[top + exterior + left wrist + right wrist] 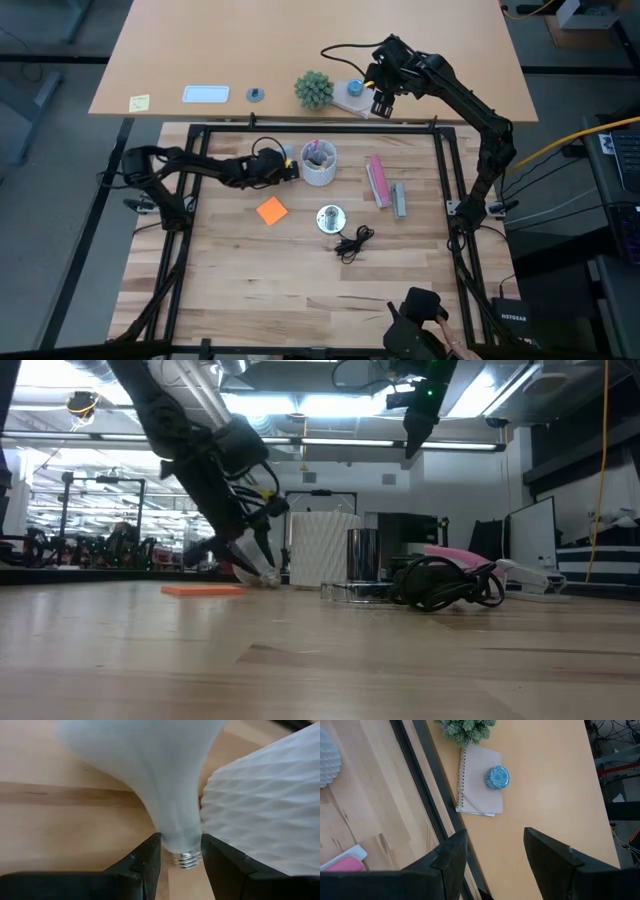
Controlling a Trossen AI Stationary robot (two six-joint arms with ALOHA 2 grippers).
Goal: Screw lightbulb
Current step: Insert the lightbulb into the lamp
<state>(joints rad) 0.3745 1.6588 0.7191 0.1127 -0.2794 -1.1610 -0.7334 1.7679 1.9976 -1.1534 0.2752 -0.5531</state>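
Note:
The white lightbulb (150,765) is between the fingers of my left gripper (181,865), which is shut on it. Its wide rounded end points away from the gripper and down toward the wood. In the high view my left gripper (288,170) is just left of the white ribbed cup of pens (319,165). In the low view the lightbulb (258,568) is close above the tabletop; whether it touches, I cannot tell. The round silvery fitting (330,218) stands on the table with its black cord (352,243). My right gripper (382,100) hangs open, high over the far edge. My left gripper pinches the lightbulb's narrow neck (180,837), just above the threaded metal base (187,860), between its two fingers. The fingers slant down from the table's left side. The bulb sticks out ahead of the fingertips, close beside the cup's wall (260,805).
An orange note (271,210) lies near the fitting. A pink block (378,180) and a grey piece (399,198) lie right of the cup. A black frame (440,150) borders the work area. Beyond it are a plant (315,90), a notebook (480,780) and a blue round object (497,777).

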